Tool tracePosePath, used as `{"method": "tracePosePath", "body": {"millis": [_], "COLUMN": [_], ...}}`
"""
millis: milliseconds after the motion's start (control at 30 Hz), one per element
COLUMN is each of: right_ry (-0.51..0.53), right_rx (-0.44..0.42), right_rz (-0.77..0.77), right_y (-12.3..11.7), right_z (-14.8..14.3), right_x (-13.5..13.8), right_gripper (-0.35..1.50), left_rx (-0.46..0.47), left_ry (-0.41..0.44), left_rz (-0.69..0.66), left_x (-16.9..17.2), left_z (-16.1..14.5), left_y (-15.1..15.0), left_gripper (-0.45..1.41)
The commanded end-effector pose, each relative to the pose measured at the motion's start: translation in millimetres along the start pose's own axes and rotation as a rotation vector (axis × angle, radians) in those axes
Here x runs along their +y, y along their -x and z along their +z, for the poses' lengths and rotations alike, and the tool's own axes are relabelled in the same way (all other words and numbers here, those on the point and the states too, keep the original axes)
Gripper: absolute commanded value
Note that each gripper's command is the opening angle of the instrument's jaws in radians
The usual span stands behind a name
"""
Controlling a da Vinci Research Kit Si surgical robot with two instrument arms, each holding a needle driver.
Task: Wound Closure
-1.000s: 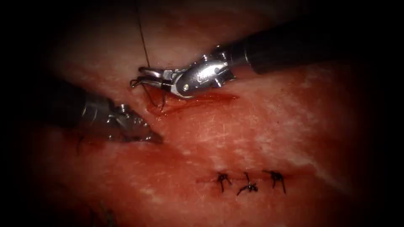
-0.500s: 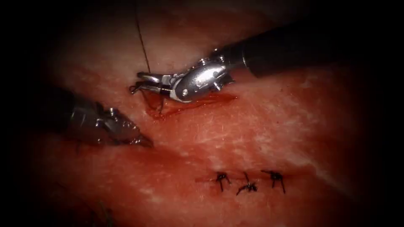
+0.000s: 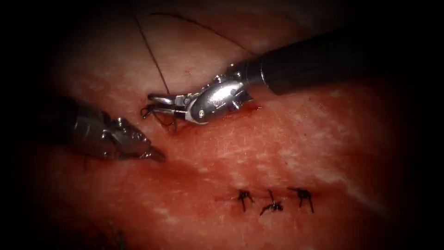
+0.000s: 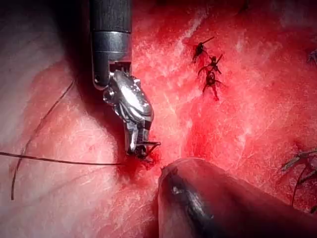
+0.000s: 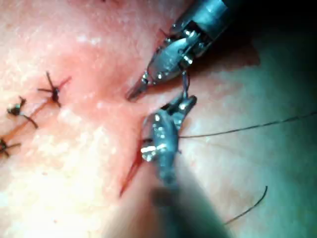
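The right hand [image 3: 155,99] is gripping the thread [image 3: 155,60] at the cut's [image 3: 222,113] left end, seemingly a knot; the left hand [image 3: 155,155], closed and empty, is hovering nearby.

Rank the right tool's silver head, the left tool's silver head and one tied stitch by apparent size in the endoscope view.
1. Right tool's silver head, largest, jaws shut on thread.
2. Left tool's silver head, somewhat smaller, partly in shadow, so unsure.
3. Tied stitch, clearly smallest.
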Motion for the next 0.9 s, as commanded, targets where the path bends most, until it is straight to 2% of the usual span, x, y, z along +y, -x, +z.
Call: {"method": "tracePosePath", "body": {"millis": [33, 400, 767, 900], "right_ry": [-0.006, -0.062, -0.045, -0.041], "right_rx": [0.011, 0.027, -0.012, -0.014], "right_rz": [0.02, 0.025, -0.16, -0.184], "right_y": [0.2, 0.5, 3.0, 3.7], "right_z": [0.5, -0.7, -1.3, -1.3], "right_x": [-0.9, -0.7, 1.7, 2.5], "right_gripper": [-0.35, -0.35, -0.35, -0.35], "left_rx": [-0.001, -0.001, -0.002, -0.002], "left_ry": [0.002, 0.002, 0.003, 0.004], "left_rz": [-0.001, 0.0, 0.002, 0.003], "left_x": [0.5, 0.5, 0.6, 0.6], "left_z": [0.9, 0.9, 1.0, 1.0], "left_y": [0.3, 0.3, 0.1, 0.1], "left_gripper": [-0.45, -0.45, -0.45, -0.45]}}
